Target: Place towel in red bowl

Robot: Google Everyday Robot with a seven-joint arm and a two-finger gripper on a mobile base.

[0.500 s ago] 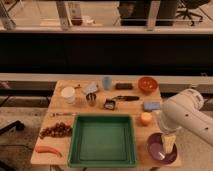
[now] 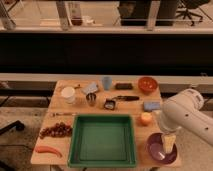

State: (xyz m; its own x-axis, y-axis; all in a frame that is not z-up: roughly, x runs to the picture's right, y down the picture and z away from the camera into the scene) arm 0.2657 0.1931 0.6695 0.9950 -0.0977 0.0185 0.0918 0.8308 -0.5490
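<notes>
The towel [image 2: 91, 88], a small pale grey-blue crumple, is found on the far-left part of the bench [image 2: 60, 117], between the white cup [image 2: 68, 95] and the blue cup [image 2: 106, 82]. The red bowl [image 2: 147, 84] is parked at the far-right corner, roughly 3 o'clock from the towel, with the blue cup in the way. So nothing's been placed yet.

The gripper [image 2: 169, 143] is hung well above the purple dish [image 2: 156, 150] at the near-right corner. Whether it's open or closed honestly can't be told, since it's mostly masked by the bulky white arm [image 2: 182, 117]. From there the towel is seen at about 10 o'clock, clear across the bench, and the red bowl at about 11. The towel's long axis can't be made out; it's just read as a lump. Only one arm is fitted, so a long diagonal reach past the orange fruit [image 2: 145, 118] and across the green tray [image 2: 102, 159] is probably called for.

The bench is pale wood and pretty cluttered. Behind it, a dark wall band and glass panels are seen, with chair legs beyond.
</notes>
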